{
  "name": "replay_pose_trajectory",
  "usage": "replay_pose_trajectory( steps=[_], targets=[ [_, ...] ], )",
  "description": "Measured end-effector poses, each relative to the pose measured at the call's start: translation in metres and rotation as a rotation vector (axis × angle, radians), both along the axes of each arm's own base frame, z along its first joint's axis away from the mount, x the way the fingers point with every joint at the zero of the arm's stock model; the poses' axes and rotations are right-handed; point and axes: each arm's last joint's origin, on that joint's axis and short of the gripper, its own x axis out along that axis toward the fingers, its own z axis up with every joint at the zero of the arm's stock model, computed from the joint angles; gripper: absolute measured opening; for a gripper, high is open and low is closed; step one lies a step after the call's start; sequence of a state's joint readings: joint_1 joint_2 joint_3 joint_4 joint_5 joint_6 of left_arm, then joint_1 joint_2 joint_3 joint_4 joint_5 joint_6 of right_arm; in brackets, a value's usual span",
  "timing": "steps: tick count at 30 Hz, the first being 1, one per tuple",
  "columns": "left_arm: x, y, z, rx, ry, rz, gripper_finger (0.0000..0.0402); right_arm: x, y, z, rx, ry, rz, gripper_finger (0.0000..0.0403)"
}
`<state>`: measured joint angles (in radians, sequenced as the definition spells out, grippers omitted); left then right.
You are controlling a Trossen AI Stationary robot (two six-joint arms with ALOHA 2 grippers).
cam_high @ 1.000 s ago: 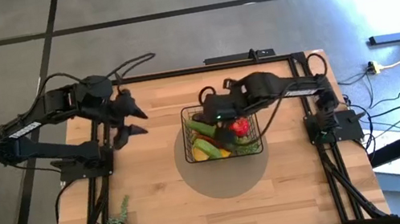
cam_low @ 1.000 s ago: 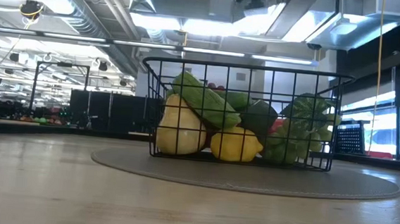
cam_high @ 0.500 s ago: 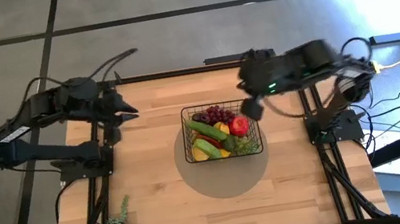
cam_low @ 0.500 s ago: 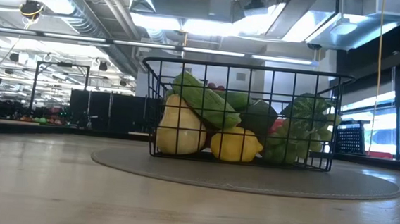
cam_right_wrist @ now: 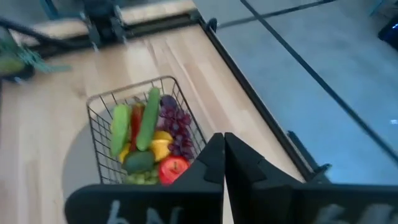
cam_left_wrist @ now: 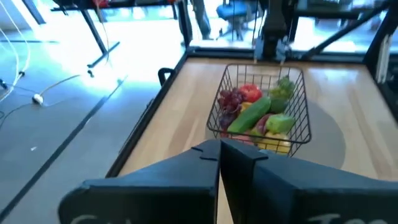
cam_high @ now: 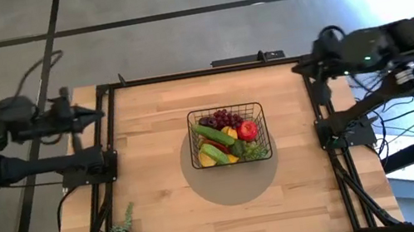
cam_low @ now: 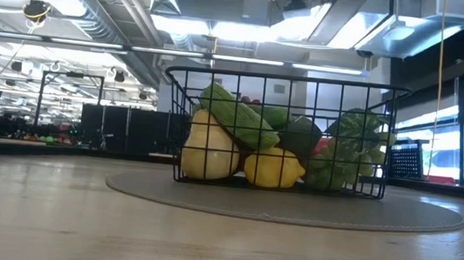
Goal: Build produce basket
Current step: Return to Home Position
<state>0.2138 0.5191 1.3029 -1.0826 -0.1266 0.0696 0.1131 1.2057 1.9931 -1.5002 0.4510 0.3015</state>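
The basket is found at mid-counter on a round grey mat, filled with the produce. The left gripper is held at the counter's left edge and the right gripper at its right edge, both well apart from the basket. In each wrist view the fingers are pressed together, nothing between them. Step judged: return to home, loading apparently complete. Next move: arms to be folded to rest; no grasp required.

Wire basket (matt), smooth wooden table
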Motion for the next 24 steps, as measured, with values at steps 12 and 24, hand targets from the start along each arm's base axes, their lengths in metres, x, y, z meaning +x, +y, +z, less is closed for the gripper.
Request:
replay_pose_trajectory(
  steps=[12,24],
  targets=[
    [-0.040,-0.010,-0.053,0.016,-0.386,-0.033,0.0000,-0.043,-0.001,-0.083,-0.057,-0.414,0.214,0.0000],
    [-0.014,-0.004,-0.095,0.032,-0.341,-0.035,0.0000,-0.065,-0.002,-0.163,-0.063,-0.608,0.261,0.0000]
  ],
)
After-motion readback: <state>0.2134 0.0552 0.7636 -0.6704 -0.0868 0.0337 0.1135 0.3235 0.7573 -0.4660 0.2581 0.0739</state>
